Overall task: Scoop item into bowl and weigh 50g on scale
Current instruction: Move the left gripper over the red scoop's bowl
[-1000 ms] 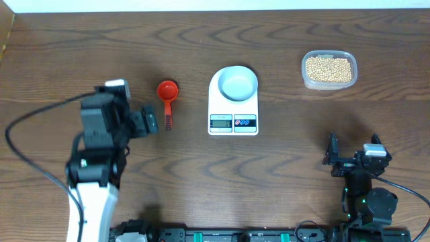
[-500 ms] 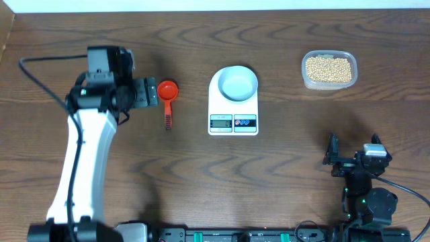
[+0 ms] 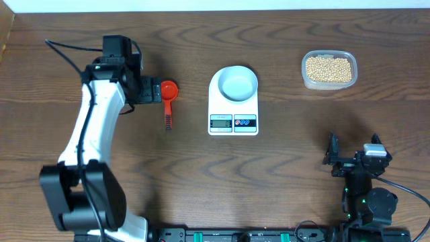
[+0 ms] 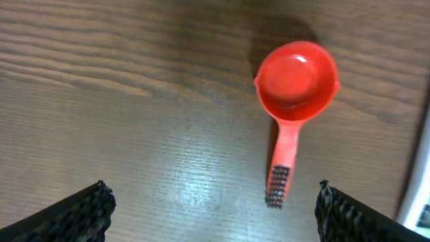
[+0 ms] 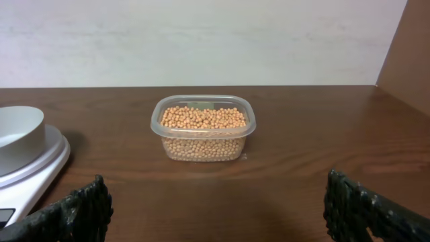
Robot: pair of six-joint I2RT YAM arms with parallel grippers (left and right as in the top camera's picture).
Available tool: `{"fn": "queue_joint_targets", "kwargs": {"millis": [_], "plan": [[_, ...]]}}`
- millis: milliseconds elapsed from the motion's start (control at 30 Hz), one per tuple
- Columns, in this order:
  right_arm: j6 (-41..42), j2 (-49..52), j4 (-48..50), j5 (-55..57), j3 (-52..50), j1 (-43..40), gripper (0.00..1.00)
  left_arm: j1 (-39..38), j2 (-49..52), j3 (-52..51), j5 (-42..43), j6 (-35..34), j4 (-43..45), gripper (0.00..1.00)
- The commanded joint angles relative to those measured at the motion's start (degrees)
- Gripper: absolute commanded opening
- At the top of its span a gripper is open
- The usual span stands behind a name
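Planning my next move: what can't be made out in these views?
- Scale display: overhead, digits too small to read.
- Bowl and scale: right wrist, cut by left edge.
- Left gripper: left wrist, only fingertips in frame.
- Right gripper: right wrist, only fingertips in frame.

The table [image 3: 201, 175] is dark wood with visible grain and a soft sheen. The red scoop [image 4: 295, 87] is glossy plastic, its handle end ribbed. The tub [image 5: 203, 134] is clear plastic holding matt tan beans [image 5: 201, 117]. The scale [image 3: 233, 107] looks smooth white plastic.
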Motion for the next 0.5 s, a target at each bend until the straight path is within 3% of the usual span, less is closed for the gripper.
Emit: {"fn": "queue_joint_targets", "kwargs": {"millis": [0, 467], "plan": [[-0.66, 0.00, -0.26, 0.24, -0.07, -0.04, 0.99, 0.13, 2.80, 1.27, -0.96, 1.05, 0.57, 0.98], [-0.66, 0.00, -0.26, 0.24, -0.07, -0.04, 0.99, -0.35, 6.16, 1.27, -0.50, 2.32, 5.40, 0.98]]}}
